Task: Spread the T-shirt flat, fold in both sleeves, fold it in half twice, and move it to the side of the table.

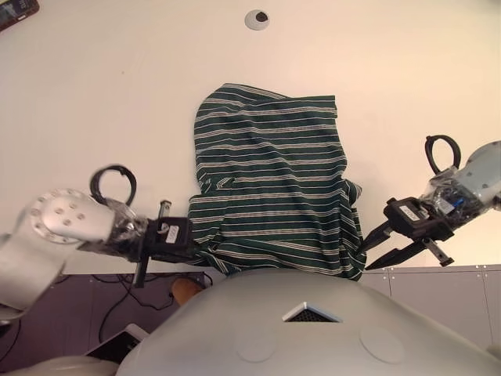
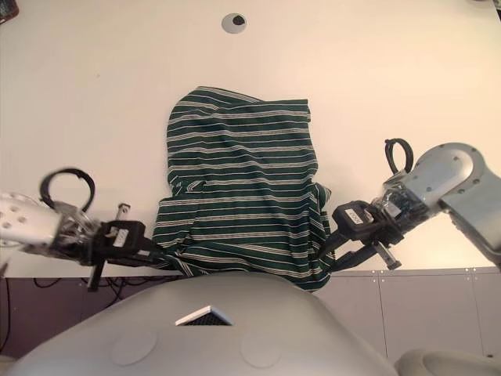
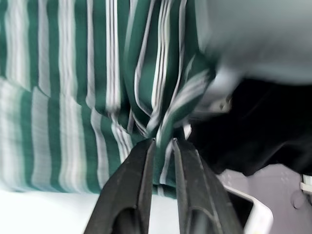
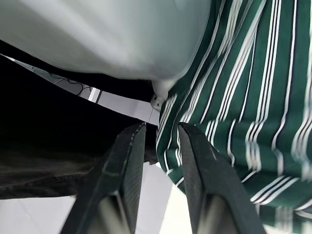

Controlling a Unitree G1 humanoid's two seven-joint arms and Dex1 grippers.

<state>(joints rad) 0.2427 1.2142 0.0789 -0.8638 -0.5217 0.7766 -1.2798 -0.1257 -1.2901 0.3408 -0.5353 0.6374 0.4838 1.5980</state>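
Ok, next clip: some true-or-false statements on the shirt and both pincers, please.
1. The T-shirt is green with pale stripes. True.
2. The left pincer is slightly open at the shirt's near left corner. True.
3. The right pincer is shut, far from the shirt. False: its fingers stand apart at the near right corner.
4. The shirt lies folded small at the side of the table. False: it lies rumpled mid-table by the near edge.
5. A round fitting sits in the table beyond the shirt. True.
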